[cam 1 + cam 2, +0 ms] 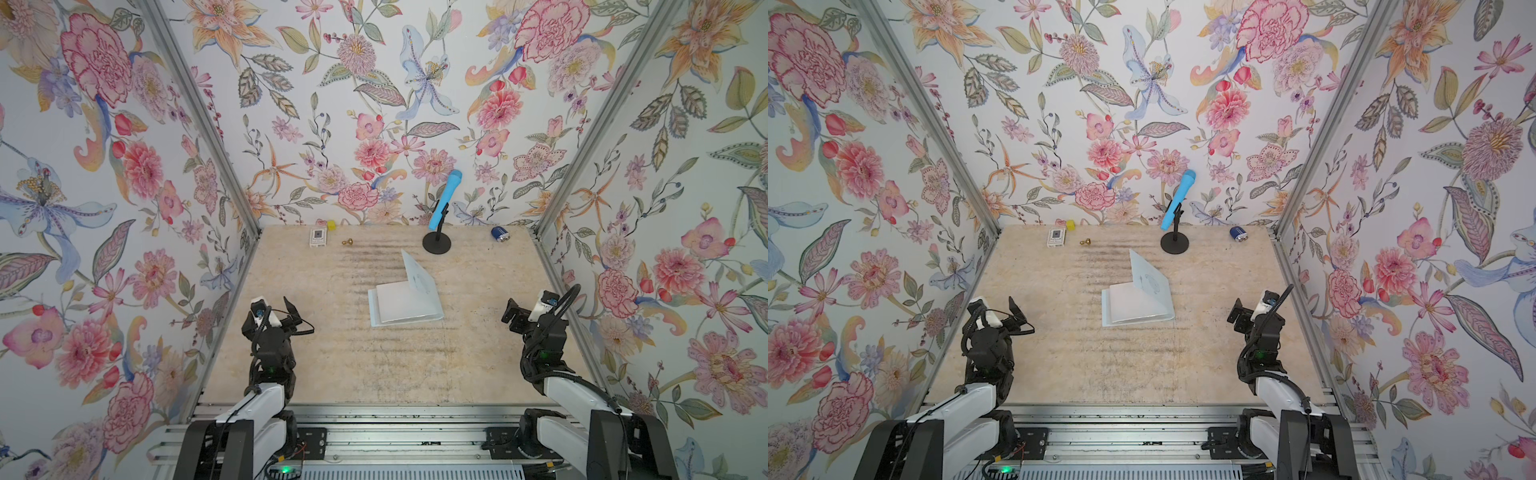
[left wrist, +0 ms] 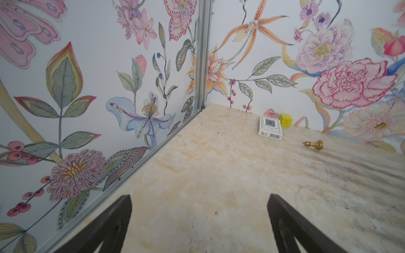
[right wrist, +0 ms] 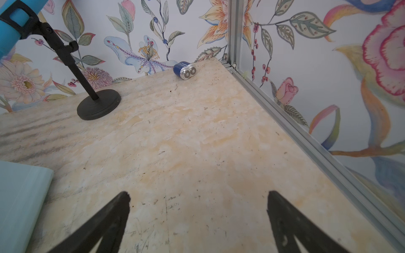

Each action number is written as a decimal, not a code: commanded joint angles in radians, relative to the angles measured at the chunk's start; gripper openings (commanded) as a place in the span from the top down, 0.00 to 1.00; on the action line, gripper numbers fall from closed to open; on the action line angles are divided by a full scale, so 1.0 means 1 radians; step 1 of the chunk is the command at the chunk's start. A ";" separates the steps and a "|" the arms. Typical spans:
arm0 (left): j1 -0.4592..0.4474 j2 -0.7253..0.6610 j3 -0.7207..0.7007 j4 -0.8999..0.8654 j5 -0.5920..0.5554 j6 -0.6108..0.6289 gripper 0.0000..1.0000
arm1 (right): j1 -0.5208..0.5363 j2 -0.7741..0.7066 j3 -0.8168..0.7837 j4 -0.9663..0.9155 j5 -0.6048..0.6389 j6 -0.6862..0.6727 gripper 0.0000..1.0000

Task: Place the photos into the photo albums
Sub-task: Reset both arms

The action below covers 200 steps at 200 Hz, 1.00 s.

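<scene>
Two grippers are nearest to me, one at each side of the table (image 1: 374, 365). My left gripper (image 2: 199, 197) hangs over the near left part of the top. Its jaws are spread wide and hold nothing; in the left wrist view I see only the bare pale surface between the black fingers (image 2: 109, 223). My right gripper (image 3: 198, 193) is over the near right part, close to the metal rail of the right wall. It is also released, with only the table top between its jaws. A little farther, between the two arms and slightly right of the middle, lies the photo album (image 1: 405, 309), pale blue and touching neither gripper. It is open: the pages lie flat, and the cover (image 1: 417, 276) stands raised and tilted at their right side, with a faint outline on it. Whether the sleeves hold anything I cannot tell. Just beyond the album stands a black stand (image 1: 436, 242) carrying a blue microphone (image 1: 444, 199) that leans to the right. In the far right corner lies a blue battery pack (image 1: 500, 233). At the far left is a small white box (image 1: 318, 238) with a dark square. A yellow cube (image 1: 331, 225) sits just behind it at the wall, and a small brass knob (image 1: 347, 241) lies on its side to its right.
</scene>
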 commanded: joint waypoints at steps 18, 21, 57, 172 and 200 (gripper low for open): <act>0.008 0.194 -0.021 0.361 0.100 0.159 0.00 | -0.004 0.152 -0.015 0.271 -0.031 -0.042 0.00; 0.010 0.213 -0.018 0.384 0.100 0.170 0.00 | -0.004 0.164 -0.013 0.286 -0.036 -0.042 0.00; 0.011 0.328 0.001 0.478 0.120 0.201 0.00 | 0.000 0.242 0.071 0.225 -0.066 -0.080 0.00; 0.011 0.477 0.055 0.507 0.143 0.217 0.00 | 0.064 0.421 0.072 0.408 -0.062 -0.171 0.00; 0.011 0.478 0.056 0.506 0.143 0.218 0.00 | 0.080 0.425 0.079 0.399 -0.046 -0.187 0.00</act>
